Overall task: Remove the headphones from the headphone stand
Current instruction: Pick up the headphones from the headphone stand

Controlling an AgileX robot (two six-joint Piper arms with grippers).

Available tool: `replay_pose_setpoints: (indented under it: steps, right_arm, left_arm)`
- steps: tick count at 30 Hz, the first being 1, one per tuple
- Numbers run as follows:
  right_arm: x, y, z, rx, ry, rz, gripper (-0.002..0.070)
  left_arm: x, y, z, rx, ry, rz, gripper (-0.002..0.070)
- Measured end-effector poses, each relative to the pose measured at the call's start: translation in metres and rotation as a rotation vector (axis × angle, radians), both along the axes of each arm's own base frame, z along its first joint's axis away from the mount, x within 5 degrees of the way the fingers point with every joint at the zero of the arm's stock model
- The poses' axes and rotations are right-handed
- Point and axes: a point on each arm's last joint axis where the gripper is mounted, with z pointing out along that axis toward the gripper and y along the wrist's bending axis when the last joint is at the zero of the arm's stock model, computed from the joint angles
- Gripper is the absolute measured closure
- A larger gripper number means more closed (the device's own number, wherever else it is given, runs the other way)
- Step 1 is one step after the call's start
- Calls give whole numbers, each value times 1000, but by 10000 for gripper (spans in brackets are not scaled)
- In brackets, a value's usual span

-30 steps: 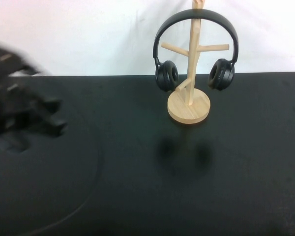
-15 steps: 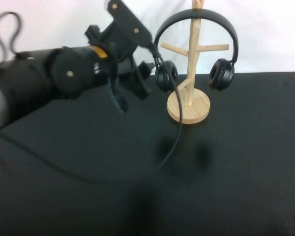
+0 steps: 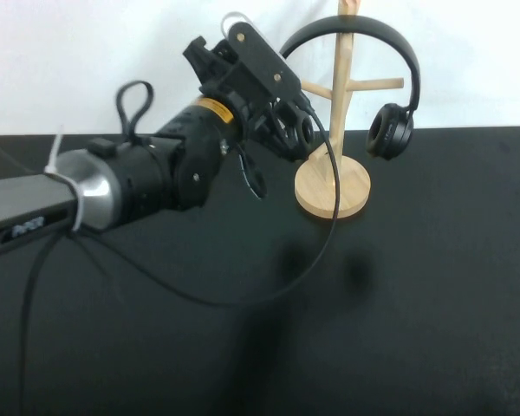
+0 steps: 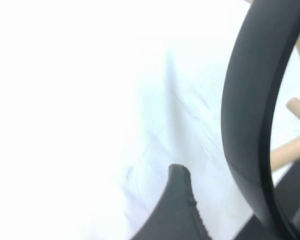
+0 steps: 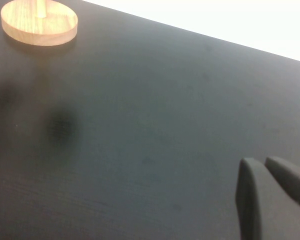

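Two arms belonged to the rig, and only the left one showed from above. The matte black over-ear headphones (image 3: 390, 69) hung by their wide headband on the light natural-wood stand with angled pegs (image 3: 334, 178), whose round disc base sat on the black tabletop (image 3: 416, 303). The left pincer (image 3: 288, 130) was raised beside the left ear cup and hid it; whether its fingers were apart could not be told. The right pincer (image 5: 269, 192) hovered low over the tabletop, well apart from the stand's base, its fingers nearly together.
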Motion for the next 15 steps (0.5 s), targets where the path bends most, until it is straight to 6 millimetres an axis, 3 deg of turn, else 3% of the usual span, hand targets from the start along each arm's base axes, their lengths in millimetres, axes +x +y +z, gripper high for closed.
replay_pose_setpoints:
  steps: [15]
  right_arm:
    - [0,0,0,0,0,0,684]
  left_arm:
    - [54,-28,10,-69,-88,10,161]
